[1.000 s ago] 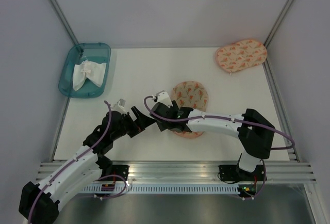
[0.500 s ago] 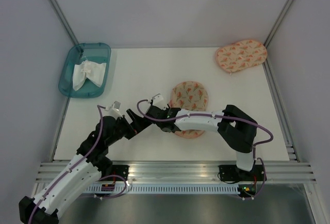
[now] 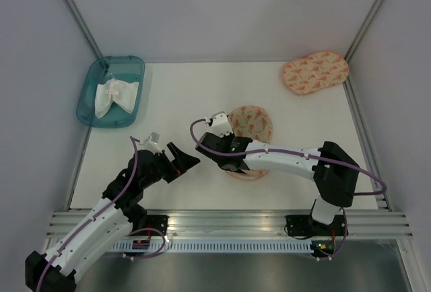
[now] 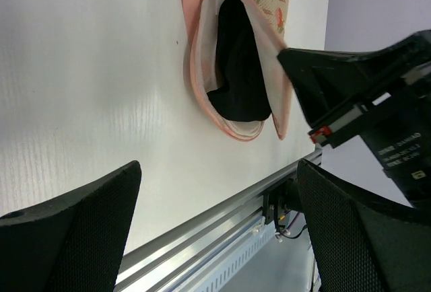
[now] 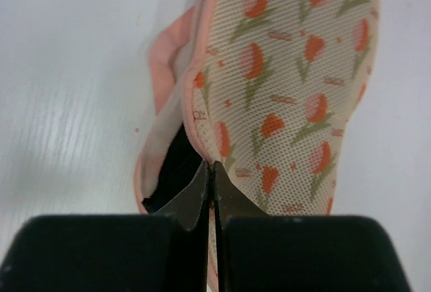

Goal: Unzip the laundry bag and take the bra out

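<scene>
1. The right gripper (image 5: 211, 171) has its fingers pressed together on the zip edge of the laundry bag's (image 5: 289, 83) upper flap. The bite is thin, so it may slip or drag the whole bag.
2. The bra (image 4: 239, 70) lies inside the bag's gaping mouth, mid-table and half covered.
3. The left gripper (image 3: 185, 157) hangs wide open and empty just left of the bag. The right arm crowds its way in.
4. A second printed pouch (image 3: 315, 72) and a teal tray (image 3: 91, 83) with a white cloth (image 3: 113, 97) sit well apart.

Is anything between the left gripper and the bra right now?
Nothing visible is. The right gripper pinches up the laundry bag by its top flap, so the bra lies exposed in the mouth, with only table between it and the open left gripper.
</scene>
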Tool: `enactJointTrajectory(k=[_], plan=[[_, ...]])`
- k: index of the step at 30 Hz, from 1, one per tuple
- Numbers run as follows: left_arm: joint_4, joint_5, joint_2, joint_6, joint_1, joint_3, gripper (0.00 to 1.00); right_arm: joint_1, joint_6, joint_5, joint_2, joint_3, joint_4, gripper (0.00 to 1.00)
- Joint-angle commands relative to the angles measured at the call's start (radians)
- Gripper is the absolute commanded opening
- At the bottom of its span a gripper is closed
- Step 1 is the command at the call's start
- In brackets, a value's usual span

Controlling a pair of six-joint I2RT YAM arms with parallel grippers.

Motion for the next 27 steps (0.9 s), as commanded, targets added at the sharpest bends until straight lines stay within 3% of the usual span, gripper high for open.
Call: enactJointTrajectory(k=[1,5,6,9,13,15,16,18,19,22,25,27], plan=[[0.003,-0.009,0.015,0.001,-0.002,0.022,1.00,-0.021,0.100,0.153,-0.113,-0.047,-0.095,0.00],[0.033,0.024,0.070,0.029,-0.002,0.042,1.00,-0.090,0.368,0.308,-0.209,-0.086,-0.345,0.00],[0.059,0.036,0.086,0.049,-0.002,0.046,1.00,-0.111,0.502,0.340,-0.232,-0.098,-0.393,0.01],[0.120,0.083,0.162,0.084,-0.004,0.069,1.00,-0.211,0.696,0.377,-0.373,-0.217,-0.472,0.01],[0.226,0.169,0.305,0.142,-0.005,0.115,1.00,-0.331,0.705,0.391,-0.692,-0.366,-0.371,0.00],[0.250,0.224,0.411,0.190,-0.007,0.144,1.00,-0.369,0.659,0.373,-0.760,-0.420,-0.300,0.00],[0.294,0.237,0.443,0.208,-0.008,0.176,1.00,-0.416,0.637,0.359,-0.795,-0.429,-0.284,0.06],[0.322,0.266,0.542,0.256,-0.011,0.210,1.00,-0.455,0.580,0.330,-0.800,-0.440,-0.262,0.34],[0.372,0.283,0.576,0.268,-0.013,0.238,1.00,-0.467,0.574,0.330,-0.785,-0.438,-0.268,0.54],[0.450,0.313,0.678,0.308,-0.013,0.276,1.00,-0.469,0.613,0.321,-0.745,-0.425,-0.340,0.76],[0.536,0.337,0.770,0.333,-0.013,0.319,1.00,-0.468,0.481,0.234,-0.781,-0.475,-0.222,0.77],[0.555,0.344,0.822,0.348,-0.013,0.359,1.00,-0.469,0.322,0.146,-0.844,-0.547,-0.054,0.74]])
